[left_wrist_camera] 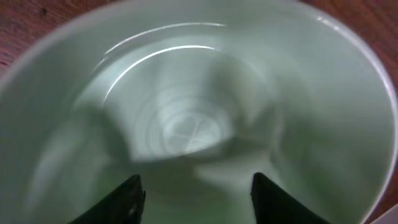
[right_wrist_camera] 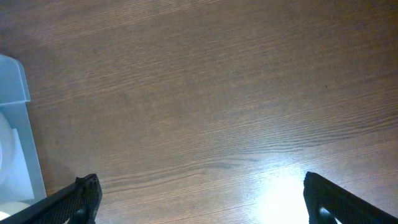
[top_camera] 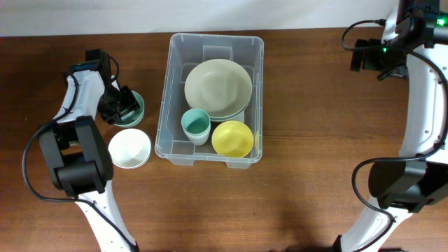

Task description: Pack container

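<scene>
The container (top_camera: 165,105) is a clear plastic bin in the middle of the table. It holds pale green plates (top_camera: 218,87), a teal cup (top_camera: 196,124) and a yellow bowl (top_camera: 232,138). My left gripper (top_camera: 122,108) is open, left of the container, lowered over a pale green bowl (top_camera: 138,103). In the left wrist view the bowl's inside (left_wrist_camera: 186,124) fills the frame, and both fingertips (left_wrist_camera: 196,186) stand apart over it. My right gripper (top_camera: 360,56) is open and empty above bare table at the far right (right_wrist_camera: 199,199). The container's corner (right_wrist_camera: 12,124) shows at the left edge of the right wrist view.
A white bowl (top_camera: 129,148) sits on the wooden table just in front of the green bowl, left of the container. Both arms' bases and cables stand at the table's front left and front right.
</scene>
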### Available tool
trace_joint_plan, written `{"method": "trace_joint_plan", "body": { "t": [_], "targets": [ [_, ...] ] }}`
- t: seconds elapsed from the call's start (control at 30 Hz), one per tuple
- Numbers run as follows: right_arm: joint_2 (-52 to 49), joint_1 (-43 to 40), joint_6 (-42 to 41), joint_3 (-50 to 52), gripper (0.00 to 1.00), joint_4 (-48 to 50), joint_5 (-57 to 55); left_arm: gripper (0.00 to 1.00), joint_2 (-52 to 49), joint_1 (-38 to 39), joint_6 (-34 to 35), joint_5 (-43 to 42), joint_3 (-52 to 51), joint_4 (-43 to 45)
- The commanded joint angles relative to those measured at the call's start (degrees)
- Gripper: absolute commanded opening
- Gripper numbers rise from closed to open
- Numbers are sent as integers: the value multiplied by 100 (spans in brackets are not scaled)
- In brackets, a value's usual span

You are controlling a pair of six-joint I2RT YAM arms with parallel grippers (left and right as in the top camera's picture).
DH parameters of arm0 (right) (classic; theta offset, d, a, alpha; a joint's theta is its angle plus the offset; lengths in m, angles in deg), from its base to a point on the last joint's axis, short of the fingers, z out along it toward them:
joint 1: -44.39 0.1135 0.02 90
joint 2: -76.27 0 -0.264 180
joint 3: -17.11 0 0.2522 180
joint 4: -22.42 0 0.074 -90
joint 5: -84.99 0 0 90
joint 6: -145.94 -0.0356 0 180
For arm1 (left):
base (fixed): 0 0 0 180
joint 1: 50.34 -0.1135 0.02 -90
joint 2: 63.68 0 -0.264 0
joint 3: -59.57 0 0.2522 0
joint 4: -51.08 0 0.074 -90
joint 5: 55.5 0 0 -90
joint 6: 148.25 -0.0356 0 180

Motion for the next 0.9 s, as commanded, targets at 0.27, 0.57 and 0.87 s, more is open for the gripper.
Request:
{"method": "trace_joint_plan", "body": {
  "t": [0.27, 0.57, 0.87],
  "targets": [
    [15, -22, 13, 20, 99, 2, -31, 1, -48, -136, 68, 20, 201, 57],
    [15, -22, 13, 20, 99, 2, -31, 1, -31, -487, -2, -118, 1150, -446],
    [15, -22, 13, 20, 99, 2, -31, 1, -15, -551, -319, -328, 2236, -1342]
  ]
}}
